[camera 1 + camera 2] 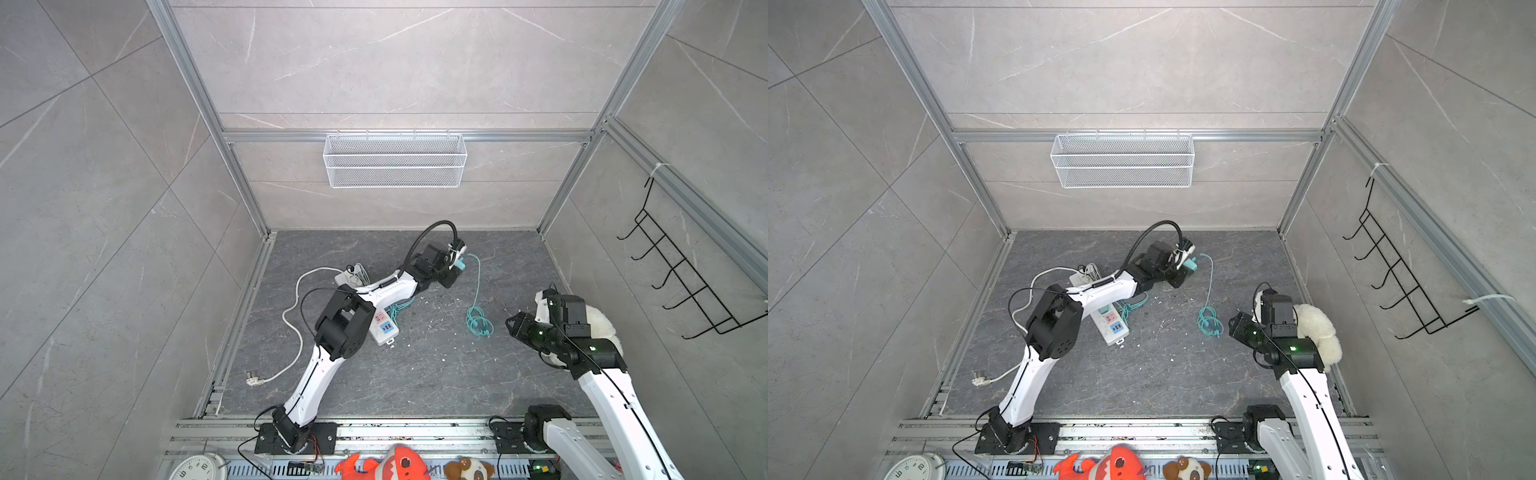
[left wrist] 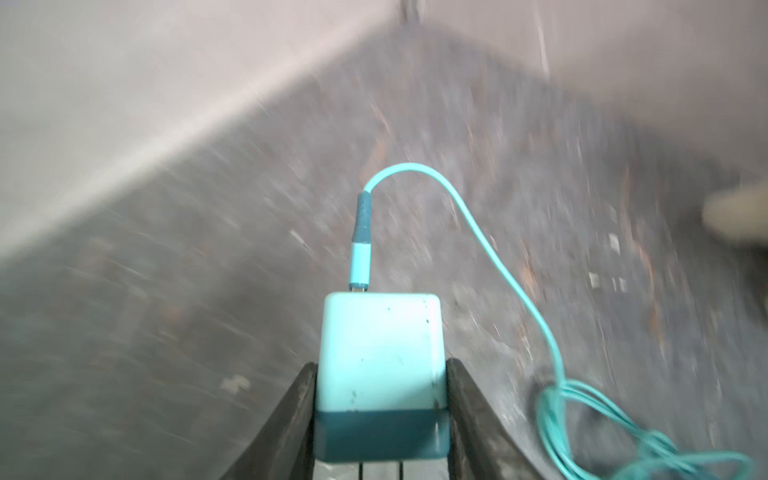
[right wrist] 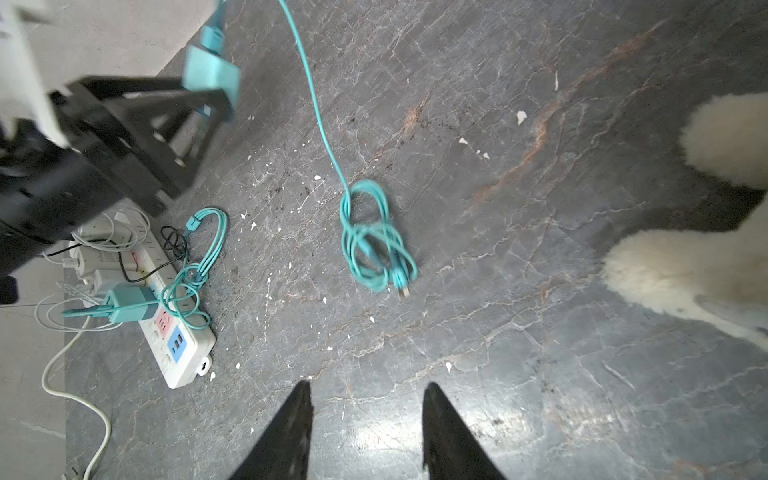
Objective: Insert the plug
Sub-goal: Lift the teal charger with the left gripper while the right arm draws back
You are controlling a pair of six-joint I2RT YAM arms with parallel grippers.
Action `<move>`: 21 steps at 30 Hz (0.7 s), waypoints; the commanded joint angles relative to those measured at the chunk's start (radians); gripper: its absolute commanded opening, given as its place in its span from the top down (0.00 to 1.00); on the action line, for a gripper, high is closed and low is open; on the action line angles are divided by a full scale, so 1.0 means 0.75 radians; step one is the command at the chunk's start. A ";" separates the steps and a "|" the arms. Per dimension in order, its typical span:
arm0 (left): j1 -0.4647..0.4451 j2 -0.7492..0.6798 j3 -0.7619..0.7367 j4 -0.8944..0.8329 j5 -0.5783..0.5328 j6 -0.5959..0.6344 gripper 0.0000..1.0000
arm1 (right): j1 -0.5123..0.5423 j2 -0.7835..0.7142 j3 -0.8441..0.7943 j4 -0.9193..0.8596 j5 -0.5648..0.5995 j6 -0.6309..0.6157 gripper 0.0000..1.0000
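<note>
Pinched between our left fingers, the teal plug fills the lower middle of the blurred wrist view. Both its flanks touch the dark fingers, and its darker end is toward the wrist. From its far face a teal cable arcs away and drops to the tabletop.

In both top views we hold the plug off the tabletop beyond the power strip, toward the back wall and well apart from it. The cable ends in a loose coil lying to the right of the strip, between it and our right fingers. Those fingers are spread with nothing between them, and they hover over bare tabletop.

A second teal charger sits on the strip just beside its pink and blue sockets, with its own cable bundled alongside. The strip's white cord curls off to the left of the strip and ends in a pronged end lying flat. A white fluffy toy lies farther right of the strip, by our right arm.
</note>
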 commanded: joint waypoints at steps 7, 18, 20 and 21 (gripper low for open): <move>0.174 -0.474 -0.555 0.848 -0.100 -0.106 0.88 | 0.000 0.040 0.016 0.005 -0.162 0.026 0.54; 0.152 -0.873 -1.311 1.538 -0.081 -0.155 0.92 | 0.004 0.344 0.273 0.276 -0.310 0.096 0.58; 0.109 -0.928 -1.407 1.596 -0.095 -0.089 0.92 | 0.016 0.417 0.336 0.326 -0.339 0.118 0.59; 0.075 -0.960 -1.439 1.596 -0.112 -0.033 0.92 | 0.025 0.448 0.364 0.350 -0.352 0.127 0.60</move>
